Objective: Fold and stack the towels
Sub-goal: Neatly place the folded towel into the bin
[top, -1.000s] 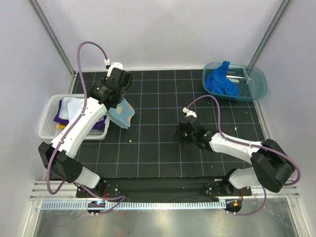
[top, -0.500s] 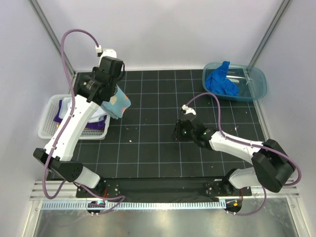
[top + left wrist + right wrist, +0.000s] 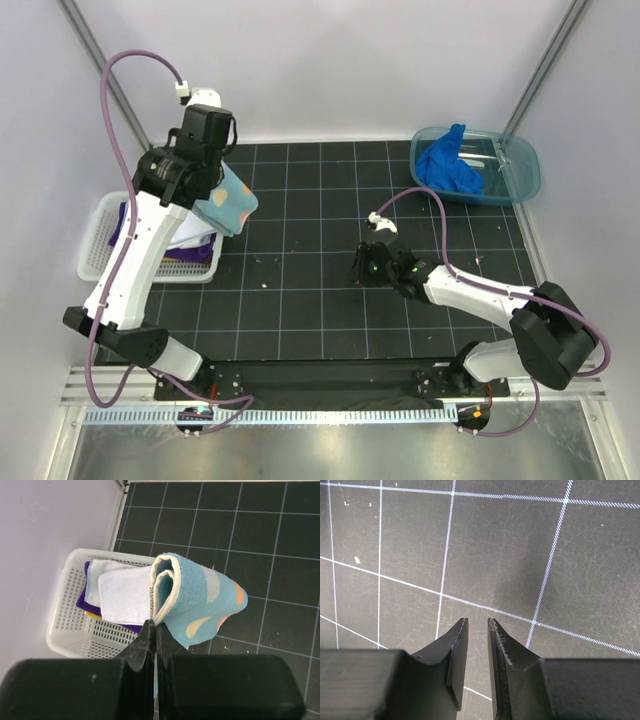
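My left gripper (image 3: pixel 154 625) is shut on the edge of a folded light blue towel with orange and yellow spots (image 3: pixel 200 597). It holds that towel (image 3: pixel 227 200) in the air beside the right end of the white mesh basket (image 3: pixel 95 262). In the basket (image 3: pixel 65 630) lie folded towels: a white one (image 3: pixel 125 592) on top, a purple one (image 3: pixel 82 597) beneath, and a yellow edge (image 3: pixel 92 615). My right gripper (image 3: pixel 358 268) hovers low over the black mat at centre, its jaws (image 3: pixel 477 622) slightly open with nothing between them. A bright blue towel (image 3: pixel 447 165) lies crumpled in the tub.
The translucent teal tub (image 3: pixel 525 172) stands at the back right of the black gridded mat (image 3: pixel 300 300). Grey walls and metal posts close in the left, back and right sides. Small white specks dot the mat near the middle.
My left arm has lifted the spotted towel and carried it left and back, toward the basket. The right arm has hardly moved.
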Available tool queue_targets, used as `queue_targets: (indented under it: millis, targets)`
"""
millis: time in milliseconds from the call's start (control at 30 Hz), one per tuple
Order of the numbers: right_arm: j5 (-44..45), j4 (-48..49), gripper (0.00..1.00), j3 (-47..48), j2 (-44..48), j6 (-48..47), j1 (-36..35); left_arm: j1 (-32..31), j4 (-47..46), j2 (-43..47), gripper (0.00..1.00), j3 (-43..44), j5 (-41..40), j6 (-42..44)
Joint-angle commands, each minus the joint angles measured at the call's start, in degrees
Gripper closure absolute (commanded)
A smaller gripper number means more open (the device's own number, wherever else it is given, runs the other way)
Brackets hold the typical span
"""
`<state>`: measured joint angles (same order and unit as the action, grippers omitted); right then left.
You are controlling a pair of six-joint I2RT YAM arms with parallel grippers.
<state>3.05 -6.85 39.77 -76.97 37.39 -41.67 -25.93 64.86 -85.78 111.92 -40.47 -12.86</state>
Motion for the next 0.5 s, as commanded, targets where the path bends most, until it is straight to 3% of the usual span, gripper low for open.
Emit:
queue_targets:
  millis: [0, 467]
  targets:
    - [1.1, -0.1, 0.71, 2.0, 1.7, -0.3, -0.3, 3.2, -0.3, 2.2, 1.0, 0.1, 0.9, 1.4]
    - [0.8, 0.4, 0.71, 1.8, 0.2, -0.2, -0.5, 14.2, -5.3, 5.8, 1.0, -7.2, 9.7, 1.9]
